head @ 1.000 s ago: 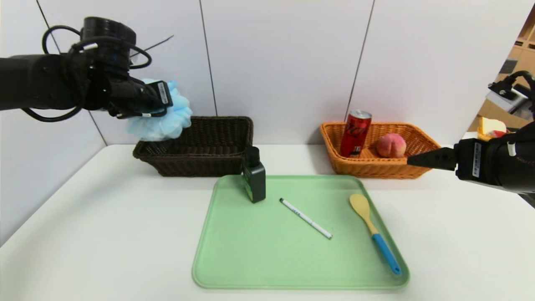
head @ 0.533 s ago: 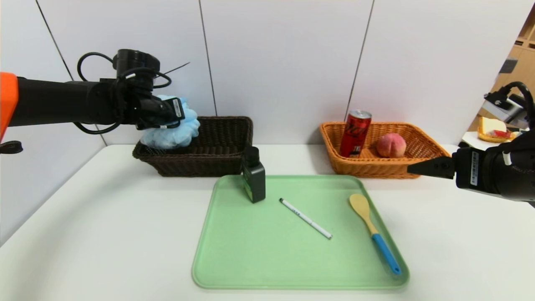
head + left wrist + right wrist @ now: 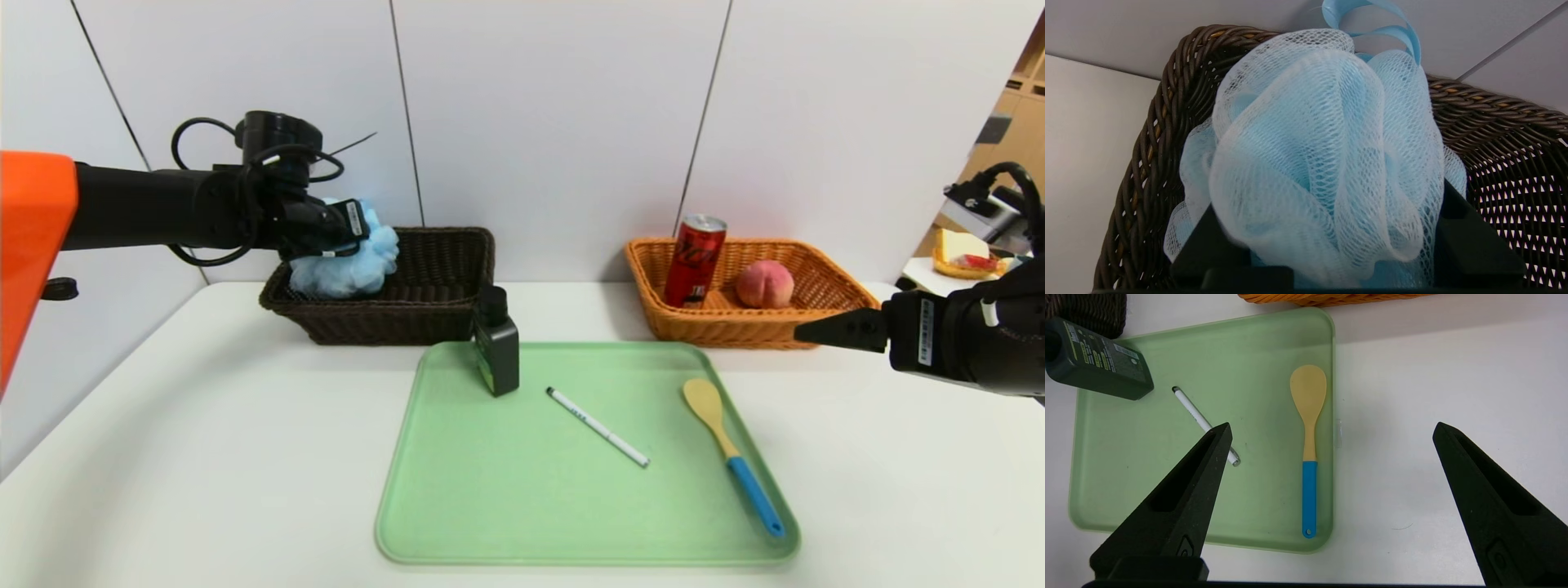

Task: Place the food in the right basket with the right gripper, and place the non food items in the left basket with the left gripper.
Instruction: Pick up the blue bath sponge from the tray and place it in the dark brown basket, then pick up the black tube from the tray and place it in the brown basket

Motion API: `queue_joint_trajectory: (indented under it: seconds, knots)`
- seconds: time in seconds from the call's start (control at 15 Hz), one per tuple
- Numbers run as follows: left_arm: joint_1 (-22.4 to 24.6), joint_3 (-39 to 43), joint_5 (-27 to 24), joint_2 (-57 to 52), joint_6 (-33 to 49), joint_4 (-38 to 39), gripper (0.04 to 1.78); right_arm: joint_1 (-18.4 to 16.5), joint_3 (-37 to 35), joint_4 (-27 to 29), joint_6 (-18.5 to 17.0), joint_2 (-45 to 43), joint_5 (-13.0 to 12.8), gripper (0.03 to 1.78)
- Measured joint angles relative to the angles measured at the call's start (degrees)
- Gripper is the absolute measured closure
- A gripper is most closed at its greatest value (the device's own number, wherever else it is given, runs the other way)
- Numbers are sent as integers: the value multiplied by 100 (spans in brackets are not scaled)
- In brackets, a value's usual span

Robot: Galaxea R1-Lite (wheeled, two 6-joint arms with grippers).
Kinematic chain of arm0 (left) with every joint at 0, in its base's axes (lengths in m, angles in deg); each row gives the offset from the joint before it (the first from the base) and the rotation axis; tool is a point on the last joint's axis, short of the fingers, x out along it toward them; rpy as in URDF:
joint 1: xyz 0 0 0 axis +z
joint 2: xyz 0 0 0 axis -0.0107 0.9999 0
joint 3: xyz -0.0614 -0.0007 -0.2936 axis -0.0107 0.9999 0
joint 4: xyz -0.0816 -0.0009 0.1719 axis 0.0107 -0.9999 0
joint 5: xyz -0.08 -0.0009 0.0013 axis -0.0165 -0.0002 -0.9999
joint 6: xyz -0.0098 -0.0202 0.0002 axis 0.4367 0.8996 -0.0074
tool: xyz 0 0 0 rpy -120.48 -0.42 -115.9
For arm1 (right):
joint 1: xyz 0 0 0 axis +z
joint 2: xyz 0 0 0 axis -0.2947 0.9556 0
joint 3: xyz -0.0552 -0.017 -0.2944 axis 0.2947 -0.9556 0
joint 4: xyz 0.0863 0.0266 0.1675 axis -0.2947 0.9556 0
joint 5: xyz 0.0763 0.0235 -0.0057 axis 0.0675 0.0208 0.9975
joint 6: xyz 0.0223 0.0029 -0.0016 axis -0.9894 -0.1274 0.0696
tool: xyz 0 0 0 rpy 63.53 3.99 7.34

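At upper left I see my left gripper (image 3: 359, 237) fingers clenched on the bath pouf (image 3: 347, 265) over the left basket (image 3: 424, 306), while the right gripper (image 3: 1331, 433) fingers are spread.

Black arms, looped cables, orange shell

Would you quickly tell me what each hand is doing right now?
Left hand: shut on the bath pouf, over the dark brown basket.
Right hand: open, holding nothing.

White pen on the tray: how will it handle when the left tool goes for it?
The white pen is thin and round, so it will probably roll if nudged. It lies flat on the green tray, so pinching it likely needs fingertips right at the surface.
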Motion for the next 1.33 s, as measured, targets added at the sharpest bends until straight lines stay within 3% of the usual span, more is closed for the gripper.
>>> queue_joint_trajectory:
  seconds: [0.33, 0.73, 0.87, 1.13, 1.33]
  knots:
    - [0, 13, 16, 2, -38, -6, 46, 9, -52, -6, 2, 13, 6, 12]
    - [-143, 85, 199, -430, -5, -205, 28, 9, -79, -4, 6, 20, 11, 12]
    - [-571, 176, 835, -869, 87, -670, 24, 9, -127, -6, 9, 30, 27, 12]
    - [-1860, 892, 2225, -1687, 635, -1092, 19, 11, -236, -273, 28, 132, 28, 12]
    - [-2575, 1477, 2684, -2111, 761, -1100, 17, 76, -424, -669, 52, 199, 6, 11]
